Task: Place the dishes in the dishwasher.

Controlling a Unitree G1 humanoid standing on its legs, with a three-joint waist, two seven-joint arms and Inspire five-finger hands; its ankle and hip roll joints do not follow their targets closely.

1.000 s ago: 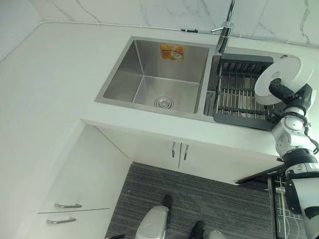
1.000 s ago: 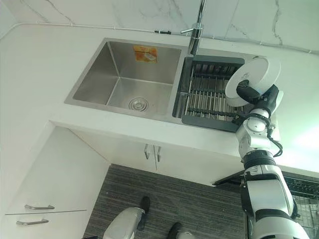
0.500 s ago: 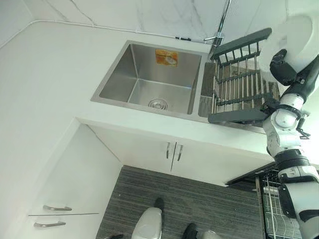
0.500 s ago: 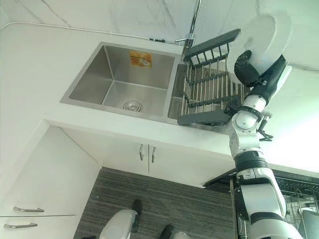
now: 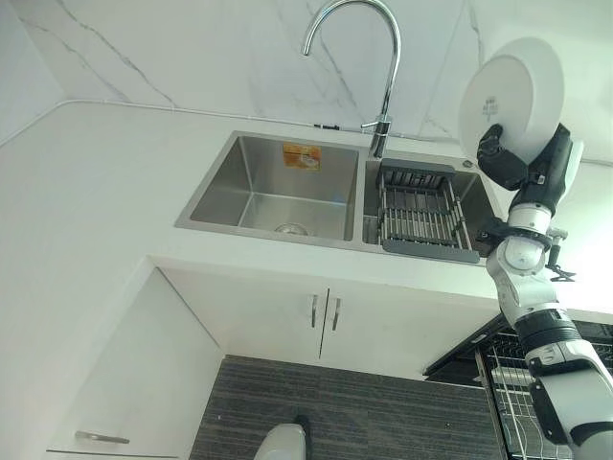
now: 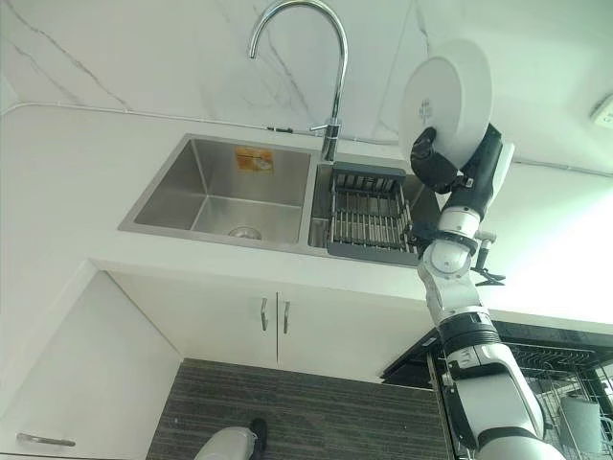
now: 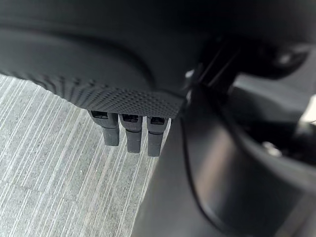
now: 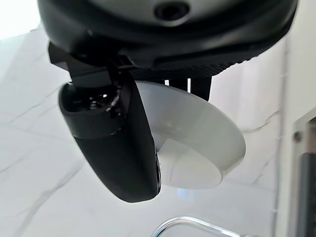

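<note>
Plate (image 5: 511, 101) — right hand (image 5: 502, 159), apparently pinched

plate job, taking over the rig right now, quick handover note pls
Right robot hand: shut on the white plate, held up on edge above the drying rack.
Left robot hand: hangs low over the floor, fingers straight, holding nothing.
Done: plate is out of the rack, which looks empty.
Left: carry the plate down to the open dishwasher rack at lower right and set it in.

The sink sticker (image 5: 301, 156) and plate mark (image 5: 492, 103) are unreadable.
</note>
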